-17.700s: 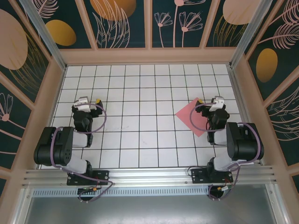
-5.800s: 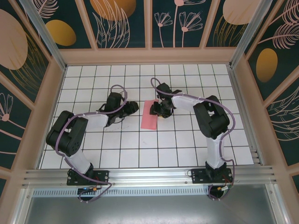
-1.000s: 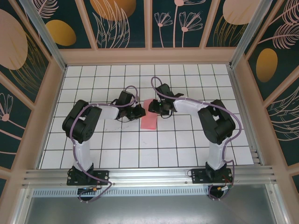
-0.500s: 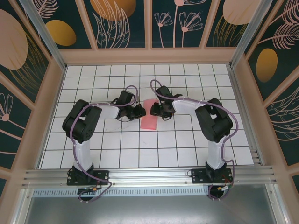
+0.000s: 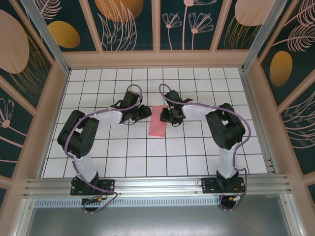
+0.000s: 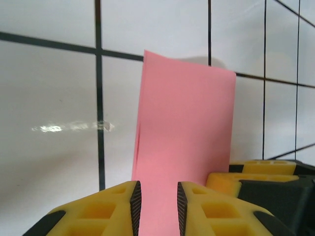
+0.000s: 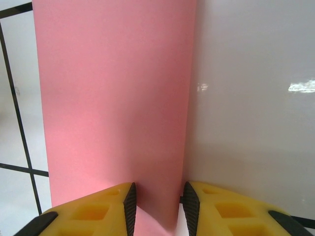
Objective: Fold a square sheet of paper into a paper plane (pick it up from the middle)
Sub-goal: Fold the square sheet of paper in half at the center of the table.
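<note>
The square sheet of paper (image 5: 158, 124) lies folded into a narrow pink rectangle on the white grid table, near its middle. My left gripper (image 5: 146, 112) is at the paper's upper left edge. In the left wrist view its jaws (image 6: 156, 197) stand apart, and the paper (image 6: 184, 137) runs flat between and beyond them. My right gripper (image 5: 166, 116) is at the paper's upper right edge. Its open jaws (image 7: 156, 196) straddle the right long edge of the paper (image 7: 113, 98). Neither gripper pinches the sheet. The right gripper's yellow fingers (image 6: 256, 177) show beside the paper in the left wrist view.
The white tiled table (image 5: 123, 157) is walled by wooden panels (image 5: 157, 58) at the back and on both sides. Both arms reach in towards the middle from their bases at the near edge.
The left gripper has opened, let go of the paper and shifted slightly back and left. The right jaws have narrowed a little. More of the paper lies flat and visible.
</note>
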Motion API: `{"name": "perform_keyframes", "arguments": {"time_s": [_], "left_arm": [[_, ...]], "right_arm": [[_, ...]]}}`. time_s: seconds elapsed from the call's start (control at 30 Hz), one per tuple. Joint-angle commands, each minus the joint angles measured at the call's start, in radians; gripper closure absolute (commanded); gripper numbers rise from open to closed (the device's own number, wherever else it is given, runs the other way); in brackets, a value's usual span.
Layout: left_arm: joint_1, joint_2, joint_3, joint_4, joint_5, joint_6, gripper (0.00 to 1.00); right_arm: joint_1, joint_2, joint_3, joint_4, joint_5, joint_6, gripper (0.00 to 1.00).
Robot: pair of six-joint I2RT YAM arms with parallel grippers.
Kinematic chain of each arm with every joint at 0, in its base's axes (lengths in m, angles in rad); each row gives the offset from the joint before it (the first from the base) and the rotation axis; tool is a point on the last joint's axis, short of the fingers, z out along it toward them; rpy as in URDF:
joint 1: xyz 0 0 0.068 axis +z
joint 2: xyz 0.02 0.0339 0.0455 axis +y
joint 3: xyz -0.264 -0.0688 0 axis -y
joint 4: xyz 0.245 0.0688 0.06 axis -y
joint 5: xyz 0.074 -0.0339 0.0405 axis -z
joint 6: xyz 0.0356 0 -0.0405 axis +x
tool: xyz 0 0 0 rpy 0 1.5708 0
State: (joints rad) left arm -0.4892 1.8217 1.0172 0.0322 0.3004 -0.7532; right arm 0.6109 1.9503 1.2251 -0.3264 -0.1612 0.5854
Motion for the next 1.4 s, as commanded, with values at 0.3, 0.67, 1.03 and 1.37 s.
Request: {"name": "perform_keyframes", "arguments": {"time_s": [0.3, 0.67, 1.03, 1.37], "left_arm": [[0.006, -0.004, -0.037, 0.061, 0.019, -0.022, 0.71], [0.007, 0.06, -0.013, 0.124, 0.174, -0.02, 0.75], [0.001, 0.1, 0.003, 0.122, 0.204, -0.02, 0.78], [-0.014, 0.126, 0.022, 0.102, 0.202, -0.015, 0.79]], "right_arm": [[-0.007, 0.09, -0.024, -0.075, 0.026, -0.048, 0.66], [-0.004, 0.14, 0.003, -0.107, 0.038, -0.02, 0.62], [-0.002, 0.16, 0.014, -0.124, 0.043, -0.007, 0.62], [0.001, 0.177, 0.023, -0.135, 0.042, -0.004, 0.6]]}}
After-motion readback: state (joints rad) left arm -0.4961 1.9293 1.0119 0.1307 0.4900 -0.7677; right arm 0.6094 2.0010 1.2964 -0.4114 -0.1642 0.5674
